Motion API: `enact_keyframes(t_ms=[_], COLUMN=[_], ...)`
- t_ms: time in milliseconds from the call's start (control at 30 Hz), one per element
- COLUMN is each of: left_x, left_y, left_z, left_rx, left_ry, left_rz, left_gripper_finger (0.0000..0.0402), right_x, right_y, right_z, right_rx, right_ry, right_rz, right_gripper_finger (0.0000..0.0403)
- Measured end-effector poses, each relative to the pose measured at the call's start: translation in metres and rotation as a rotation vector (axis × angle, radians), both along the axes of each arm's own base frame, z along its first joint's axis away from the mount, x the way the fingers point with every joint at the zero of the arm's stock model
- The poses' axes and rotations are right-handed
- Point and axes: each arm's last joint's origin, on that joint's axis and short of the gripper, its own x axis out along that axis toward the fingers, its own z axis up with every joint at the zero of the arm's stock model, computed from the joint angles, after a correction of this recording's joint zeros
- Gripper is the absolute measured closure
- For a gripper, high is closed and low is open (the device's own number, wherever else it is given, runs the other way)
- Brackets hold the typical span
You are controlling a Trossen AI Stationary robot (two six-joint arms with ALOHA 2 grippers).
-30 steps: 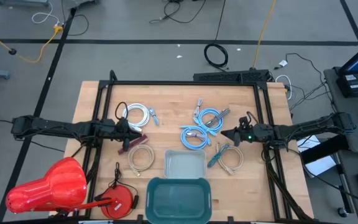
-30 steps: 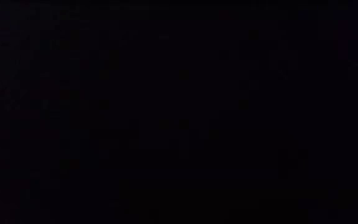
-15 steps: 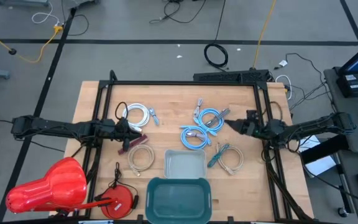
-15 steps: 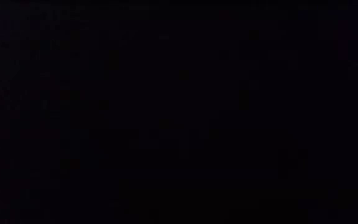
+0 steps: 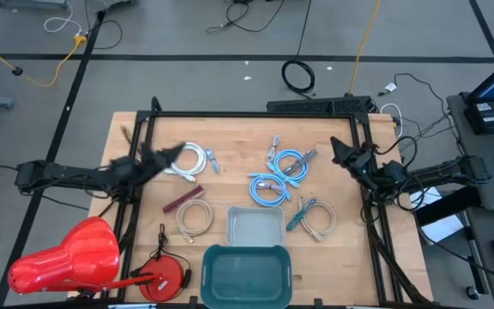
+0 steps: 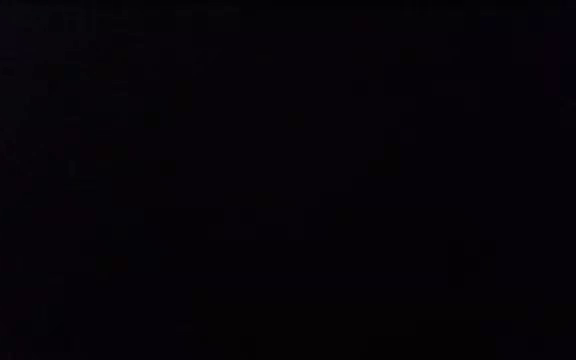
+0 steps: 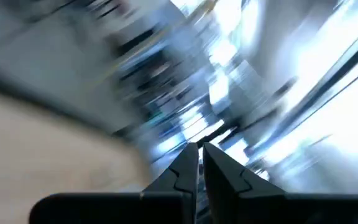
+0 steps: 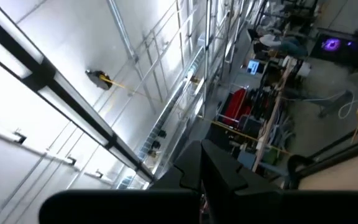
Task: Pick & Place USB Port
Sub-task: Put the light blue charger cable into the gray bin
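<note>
1. We see the left end effector (image 5: 168,153) blurred above the tabletop (image 5: 238,129), beside the white cable (image 5: 194,159); its fingers (image 7: 185,169) are nearly together, holding nothing.
2. We see the right end effector (image 5: 340,153) clenched and empty near the tabletop's right edge.
3. The maroon USB stick (image 5: 183,198) lies flat beside the beige cable (image 5: 195,218).
4. The clear tray (image 5: 256,227) sits just behind the teal bin (image 5: 247,273).

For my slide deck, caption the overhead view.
Both arms raised off a wooden table strewn with coiled cables, clear tray and teal bin near front edge.

Wooden table (image 5: 230,137): cable coils (image 5: 279,172), clear tray (image 5: 256,227), teal bin (image 5: 247,273), maroon stick (image 5: 183,200).
</note>
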Motion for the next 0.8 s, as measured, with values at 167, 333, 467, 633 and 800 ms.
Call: enact_keyframes(t_ms=[167,333,467,633,800], left_x=[-0.015,-0.026,-0.027,-0.001,0.047], left_y=[0.004,0.005,-0.001,0.003,0.025], left_z=[0.048,0.127,0.216,0.265,0.216], left_rx=[0.018,0.164,0.504,0.587,0.433], left_ry=[-0.396,-0.561,-0.386,0.555,1.424], left_rz=[0.051,0.088,-0.046,-0.271,-0.490], left_gripper_finger=[0.0376,0.0376,0.0376,0.0376,0.0376], right_x=[-0.001,-0.001,-0.001,-0.001,0.003], right_y=[-0.001,-0.001,-0.001,-0.001,0.002], right_z=[0.000,-0.001,-0.001,-0.001,0.000], right_rx=[0.003,-0.019,-0.012,-0.018,-0.214], right_ry=[0.021,0.047,0.049,0.060,0.155], right_rz=[-0.044,-0.065,-0.079,-0.080,-0.005], right_gripper_finger=[0.0403,0.0403,0.0403,0.0403,0.0403])
